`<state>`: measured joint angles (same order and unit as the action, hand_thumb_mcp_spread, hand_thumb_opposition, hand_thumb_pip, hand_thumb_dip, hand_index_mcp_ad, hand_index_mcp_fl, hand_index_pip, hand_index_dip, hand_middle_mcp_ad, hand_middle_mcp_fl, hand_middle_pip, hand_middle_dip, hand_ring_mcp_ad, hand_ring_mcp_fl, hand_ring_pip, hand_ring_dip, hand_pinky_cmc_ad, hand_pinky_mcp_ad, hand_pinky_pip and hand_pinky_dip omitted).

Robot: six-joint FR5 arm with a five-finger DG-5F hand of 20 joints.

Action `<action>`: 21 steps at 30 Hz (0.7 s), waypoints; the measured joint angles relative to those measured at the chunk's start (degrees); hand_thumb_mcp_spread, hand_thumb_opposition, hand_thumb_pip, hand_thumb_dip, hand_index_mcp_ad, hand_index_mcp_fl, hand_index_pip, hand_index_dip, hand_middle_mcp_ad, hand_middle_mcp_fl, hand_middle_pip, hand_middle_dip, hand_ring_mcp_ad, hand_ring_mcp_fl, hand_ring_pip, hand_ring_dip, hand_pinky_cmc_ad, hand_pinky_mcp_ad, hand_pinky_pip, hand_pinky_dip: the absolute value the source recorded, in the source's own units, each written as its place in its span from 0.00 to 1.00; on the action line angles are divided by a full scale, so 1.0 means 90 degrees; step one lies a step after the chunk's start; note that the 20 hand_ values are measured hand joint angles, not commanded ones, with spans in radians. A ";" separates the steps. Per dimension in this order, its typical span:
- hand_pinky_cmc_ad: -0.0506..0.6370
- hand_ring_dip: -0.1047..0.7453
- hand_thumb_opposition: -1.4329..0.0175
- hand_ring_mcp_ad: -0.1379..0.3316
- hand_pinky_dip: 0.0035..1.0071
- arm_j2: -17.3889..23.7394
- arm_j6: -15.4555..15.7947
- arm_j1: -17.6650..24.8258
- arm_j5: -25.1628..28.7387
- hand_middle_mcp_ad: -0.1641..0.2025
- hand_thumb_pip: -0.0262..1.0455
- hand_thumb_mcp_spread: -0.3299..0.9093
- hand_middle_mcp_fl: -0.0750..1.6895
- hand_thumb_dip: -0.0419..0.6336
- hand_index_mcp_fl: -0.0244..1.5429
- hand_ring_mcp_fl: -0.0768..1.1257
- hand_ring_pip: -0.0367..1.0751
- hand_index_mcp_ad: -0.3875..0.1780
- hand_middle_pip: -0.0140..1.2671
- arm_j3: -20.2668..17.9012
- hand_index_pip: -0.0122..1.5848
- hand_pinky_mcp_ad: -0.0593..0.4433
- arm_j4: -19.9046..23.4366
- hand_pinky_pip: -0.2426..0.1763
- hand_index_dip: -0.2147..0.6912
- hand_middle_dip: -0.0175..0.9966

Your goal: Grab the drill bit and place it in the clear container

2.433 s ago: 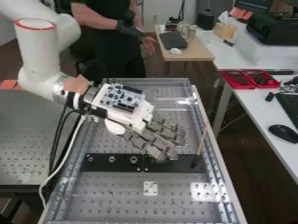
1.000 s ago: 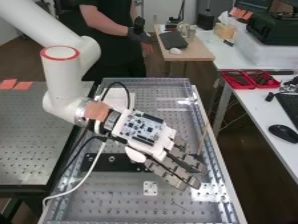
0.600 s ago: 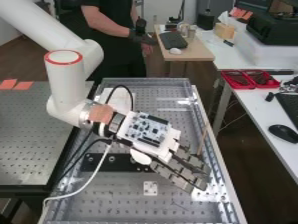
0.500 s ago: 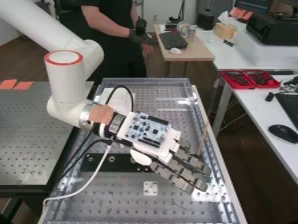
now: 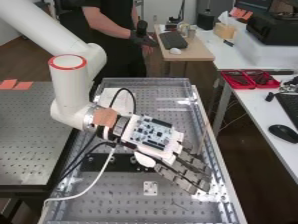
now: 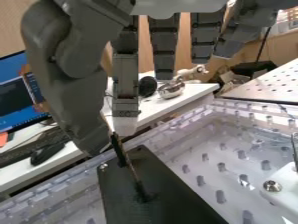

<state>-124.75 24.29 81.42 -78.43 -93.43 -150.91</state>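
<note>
A long bench point(image 5: 120, 202) with a perforated metal-looking surface runs away from the high camera, a perforated grey table point(image 5: 33, 142) on one side and a white desk point(image 5: 256, 102) on the other. The white arm point(image 5: 70, 87) reaches over it; a small wooden table point(image 5: 199, 52) stands beyond. On the bench lies a black plate point(image 5: 96, 162). The hand point(image 5: 189, 172) is open, its fingers straight. Red trays point(image 5: 239, 88) and a mouse point(image 5: 283, 133) sit on the desk. The drill bit point(image 6: 134, 172) stands tilted on the plate, near the thumb.
</note>
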 joint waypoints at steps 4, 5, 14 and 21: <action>0.38 0.13 0.38 0.75 0.17 -0.0030 0.0009 -0.0014 -0.0002 0.72 0.53 0.64 0.16 0.41 0.29 0.09 0.11 0.55 0.13 0.0021 0.79 0.42 0.0007 0.30 0.39 0.17; 0.38 0.13 0.38 0.75 0.17 -0.0046 0.0017 -0.0018 -0.0011 0.72 0.52 0.64 0.16 0.41 0.29 0.09 0.11 0.54 0.12 0.0034 0.79 0.42 0.0007 0.30 0.39 0.17; 0.38 0.13 0.38 0.75 0.17 -0.0132 0.0060 -0.0025 0.0030 0.72 0.52 0.67 0.16 0.44 0.34 0.09 0.11 0.51 0.13 0.0097 0.83 0.41 -0.0014 0.30 0.39 0.17; 0.38 0.13 0.35 0.75 0.17 -0.0202 0.0053 -0.0032 0.0037 0.72 0.52 0.70 0.16 0.43 0.39 0.10 0.11 0.48 0.12 0.0146 0.88 0.41 -0.0018 0.31 0.41 0.17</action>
<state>-126.56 24.77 81.13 -78.10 -92.12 -151.07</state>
